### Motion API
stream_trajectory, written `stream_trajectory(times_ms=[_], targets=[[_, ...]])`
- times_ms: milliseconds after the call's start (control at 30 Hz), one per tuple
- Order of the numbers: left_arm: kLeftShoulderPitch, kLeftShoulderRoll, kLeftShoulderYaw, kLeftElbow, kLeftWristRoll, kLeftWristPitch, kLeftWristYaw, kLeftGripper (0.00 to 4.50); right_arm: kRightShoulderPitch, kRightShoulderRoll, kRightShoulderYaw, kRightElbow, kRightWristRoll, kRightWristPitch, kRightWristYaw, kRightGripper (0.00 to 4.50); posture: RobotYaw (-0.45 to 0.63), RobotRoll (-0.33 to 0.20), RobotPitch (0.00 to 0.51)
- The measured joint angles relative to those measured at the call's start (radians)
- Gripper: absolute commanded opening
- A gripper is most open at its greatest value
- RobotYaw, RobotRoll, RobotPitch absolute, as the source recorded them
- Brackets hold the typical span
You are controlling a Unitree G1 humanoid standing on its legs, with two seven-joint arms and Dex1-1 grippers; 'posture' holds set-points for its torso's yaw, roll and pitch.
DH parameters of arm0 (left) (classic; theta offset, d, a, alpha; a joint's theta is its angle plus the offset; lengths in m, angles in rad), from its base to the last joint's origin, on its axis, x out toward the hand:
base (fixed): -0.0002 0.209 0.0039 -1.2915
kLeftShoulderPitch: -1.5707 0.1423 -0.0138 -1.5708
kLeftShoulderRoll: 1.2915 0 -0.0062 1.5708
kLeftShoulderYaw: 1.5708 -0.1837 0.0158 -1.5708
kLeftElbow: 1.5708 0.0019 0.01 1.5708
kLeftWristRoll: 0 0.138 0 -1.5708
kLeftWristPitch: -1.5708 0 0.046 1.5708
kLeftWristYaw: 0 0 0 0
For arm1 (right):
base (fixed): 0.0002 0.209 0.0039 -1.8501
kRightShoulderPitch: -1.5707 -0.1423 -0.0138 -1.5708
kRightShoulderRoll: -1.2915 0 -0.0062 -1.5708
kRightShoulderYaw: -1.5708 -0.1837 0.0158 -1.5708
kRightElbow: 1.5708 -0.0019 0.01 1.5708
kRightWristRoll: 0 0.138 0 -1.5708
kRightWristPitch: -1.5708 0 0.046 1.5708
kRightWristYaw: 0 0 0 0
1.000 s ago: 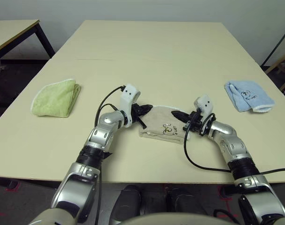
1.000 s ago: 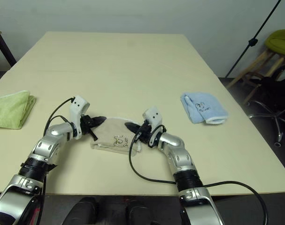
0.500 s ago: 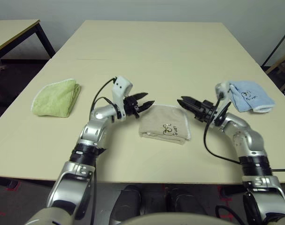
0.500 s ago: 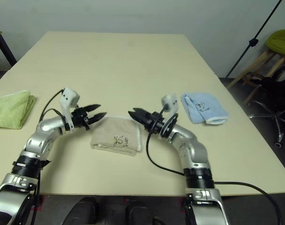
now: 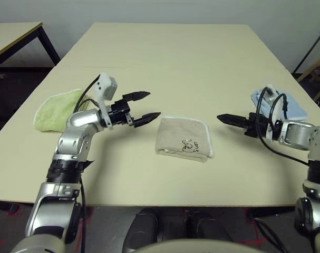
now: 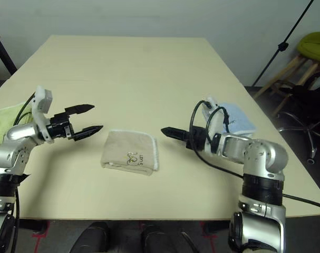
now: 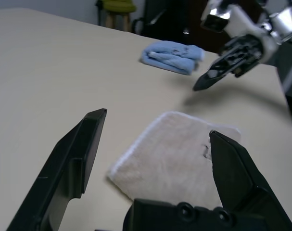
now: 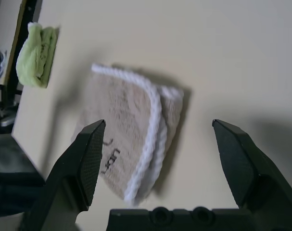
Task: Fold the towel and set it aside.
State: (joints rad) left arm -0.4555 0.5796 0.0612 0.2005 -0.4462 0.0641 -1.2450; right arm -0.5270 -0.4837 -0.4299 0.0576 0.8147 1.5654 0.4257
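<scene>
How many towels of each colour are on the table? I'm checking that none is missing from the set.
Beige towel: 1
Green towel: 1
Blue towel: 1
Total: 3 towels

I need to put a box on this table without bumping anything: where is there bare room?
The far half of the table, beyond all three cloths, is bare. The near middle is crowded: the beige towel lies between the left gripper and right gripper, with the green towel and blue towel at the sides.
</scene>
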Motion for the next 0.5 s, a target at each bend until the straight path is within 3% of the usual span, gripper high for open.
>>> stream_trajectory(times_ms=[233,500], targets=[[0.047,0.024,0.002,0.038,-0.028,-0.031,-0.126,4.5,0.001,0.105,0.004,0.039,0.012,0.011,-0.081,4.47,0.1,0.0,0.071],[0.05,0.023,0.002,0.034,-0.032,-0.027,-0.143,4.5,0.001,0.214,0.035,0.051,0.046,0.011,-0.156,4.47,0.11,0.0,0.073]])
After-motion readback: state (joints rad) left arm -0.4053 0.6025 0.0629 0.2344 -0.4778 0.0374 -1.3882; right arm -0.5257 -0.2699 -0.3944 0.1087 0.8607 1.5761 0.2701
